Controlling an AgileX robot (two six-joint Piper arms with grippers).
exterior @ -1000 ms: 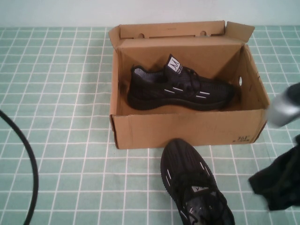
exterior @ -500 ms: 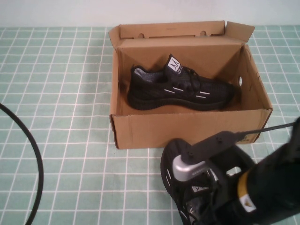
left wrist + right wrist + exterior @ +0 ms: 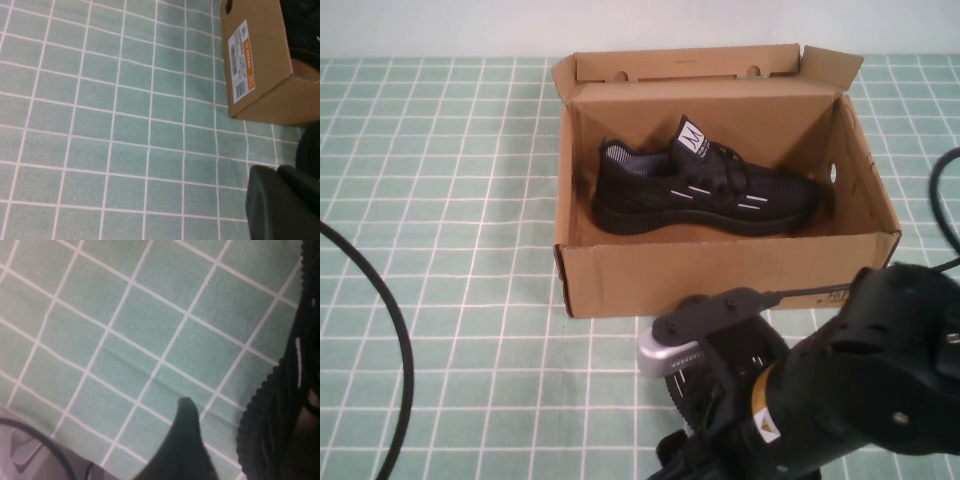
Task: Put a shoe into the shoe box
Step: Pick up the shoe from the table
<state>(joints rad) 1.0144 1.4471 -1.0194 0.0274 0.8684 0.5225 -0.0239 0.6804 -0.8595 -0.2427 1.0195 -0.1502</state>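
The brown shoe box (image 3: 720, 275) stands open at the back middle, lid flap up. One black shoe (image 3: 705, 185) with white dashes lies inside it, toe to the right. The second shoe (image 3: 692, 395) lies on the mat in front of the box, mostly covered by my right arm (image 3: 860, 390). In the right wrist view my right gripper (image 3: 250, 435) is open. One finger (image 3: 185, 440) shows just outside the shoe's ribbed sole edge (image 3: 272, 405); the other is hidden. My left gripper (image 3: 282, 200) is shut and empty, high over the mat near the box's labelled corner (image 3: 260, 65).
A green tiled mat (image 3: 460, 200) covers the table. A black cable (image 3: 382, 300) curves across the left side. The mat's edge and a grey surface with a cable (image 3: 30, 450) show in the right wrist view.
My right arm has swung in from the right edge and now hangs over the front shoe, covering most of it. The box and the shoe inside have not moved.
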